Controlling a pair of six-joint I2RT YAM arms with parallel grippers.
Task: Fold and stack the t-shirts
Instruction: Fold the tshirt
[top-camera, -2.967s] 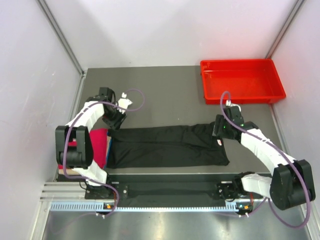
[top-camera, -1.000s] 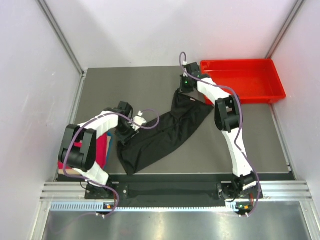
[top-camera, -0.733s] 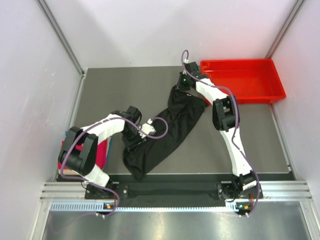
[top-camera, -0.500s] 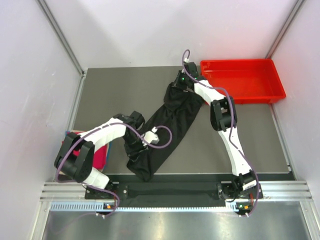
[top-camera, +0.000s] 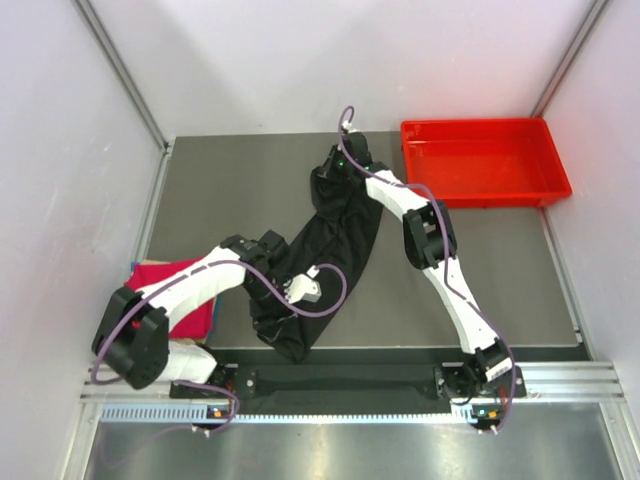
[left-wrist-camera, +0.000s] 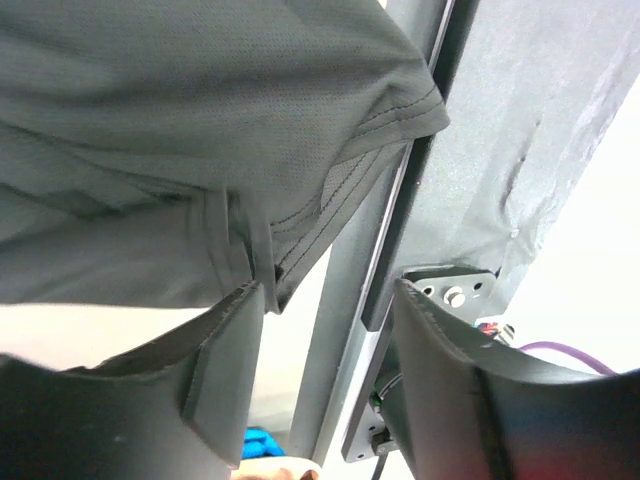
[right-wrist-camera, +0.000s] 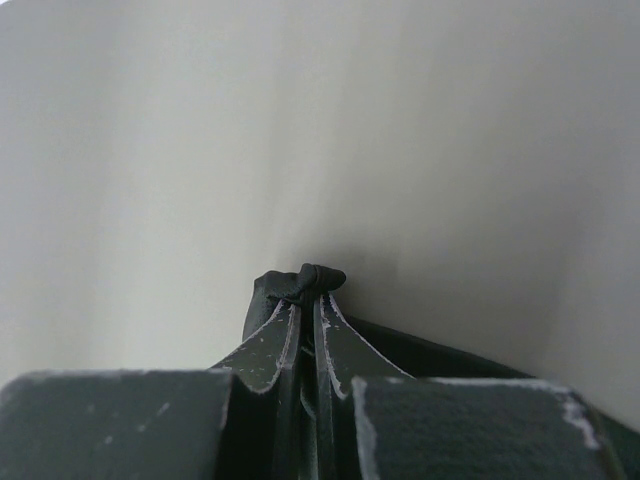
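A black t-shirt (top-camera: 330, 235) stretches in a long diagonal band across the table, from the far middle down to the near edge. My right gripper (top-camera: 343, 165) holds its far end. In the right wrist view that gripper (right-wrist-camera: 308, 300) is shut on a bunched knot of the black cloth (right-wrist-camera: 300, 280). My left gripper (top-camera: 280, 305) hovers over the near end. In the left wrist view it (left-wrist-camera: 325, 295) stands open, the shirt's stitched hem (left-wrist-camera: 330, 190) hanging just above one finger (left-wrist-camera: 220, 370), nothing between the jaws. A crimson t-shirt (top-camera: 175, 285) lies at the near left.
A red plastic tray (top-camera: 487, 190) sits at the far right corner. Grey walls close in the left, right and back. A metal rail (top-camera: 340, 380) runs along the near edge, and the left wrist view looks past it (left-wrist-camera: 385, 260).
The right gripper has carried the shirt's far end leftward. The left arm has swung toward the near edge, turning the shirt steeper, and its jaws have opened off the cloth.
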